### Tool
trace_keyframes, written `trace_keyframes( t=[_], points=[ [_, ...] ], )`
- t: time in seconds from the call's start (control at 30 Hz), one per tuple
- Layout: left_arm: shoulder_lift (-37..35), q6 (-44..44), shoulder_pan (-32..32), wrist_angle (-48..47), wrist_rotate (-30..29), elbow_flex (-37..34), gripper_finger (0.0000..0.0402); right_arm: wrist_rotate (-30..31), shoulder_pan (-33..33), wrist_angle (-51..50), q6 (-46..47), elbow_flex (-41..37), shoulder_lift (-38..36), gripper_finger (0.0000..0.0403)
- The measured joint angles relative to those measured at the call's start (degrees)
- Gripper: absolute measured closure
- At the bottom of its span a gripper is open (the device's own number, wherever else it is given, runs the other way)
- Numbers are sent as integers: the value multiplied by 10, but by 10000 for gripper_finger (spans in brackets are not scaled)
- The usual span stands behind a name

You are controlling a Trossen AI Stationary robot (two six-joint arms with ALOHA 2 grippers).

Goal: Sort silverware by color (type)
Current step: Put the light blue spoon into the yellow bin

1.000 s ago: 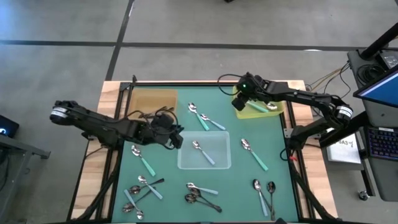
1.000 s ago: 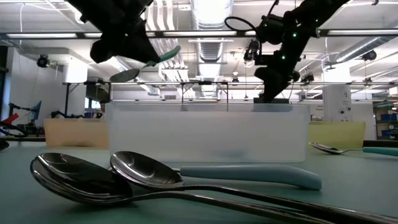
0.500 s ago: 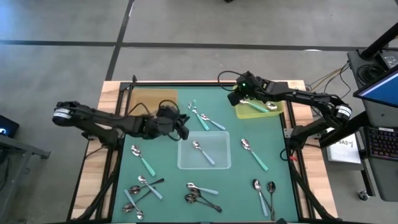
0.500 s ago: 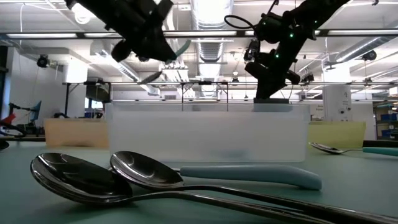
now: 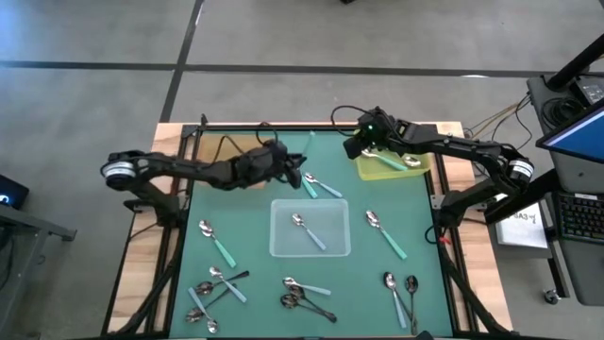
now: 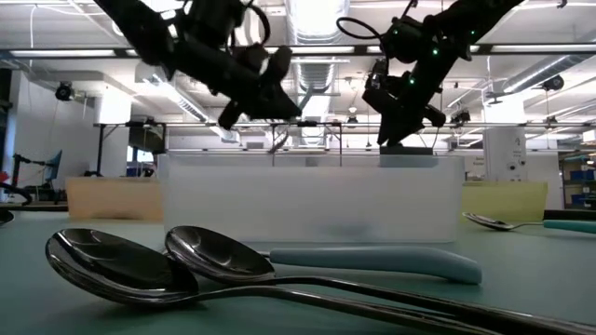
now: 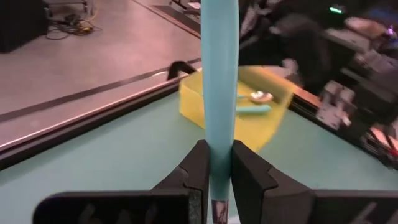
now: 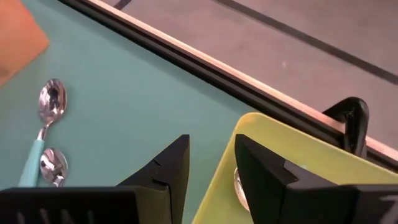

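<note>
a clear tray at the centre of the green tabletop holds one pale-blue-handled spoon; the yellow-green tray to its far right holds two spoons, and the brown tray sits to its far left. more spoons lie scattered around the clear tray. just beyond that tray, the left gripper has its jaws clamped on a teal-handled spoon. the right gripper hangs over the yellow-green tray's edge, jaws apart and holding nothing.
</note>
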Motion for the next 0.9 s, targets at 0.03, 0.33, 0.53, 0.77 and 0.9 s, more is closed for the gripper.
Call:
trace_keyframes(
  t=[0.03,0.33,0.53,0.77,0.9],
  points=[
    [9,-2,7,11,3,0,377,0,0,0,4,0,0,282],
    [85,-34,46,132,9,5,377,-137,0,130,92,0,1,282],
    [105,-52,47,174,12,7,371,-210,0,212,145,0,2,282],
    [107,-69,47,182,28,7,372,-267,4,275,179,0,44,282],
    [107,-78,47,180,28,7,372,-278,8,315,178,0,72,282]
  ],
)
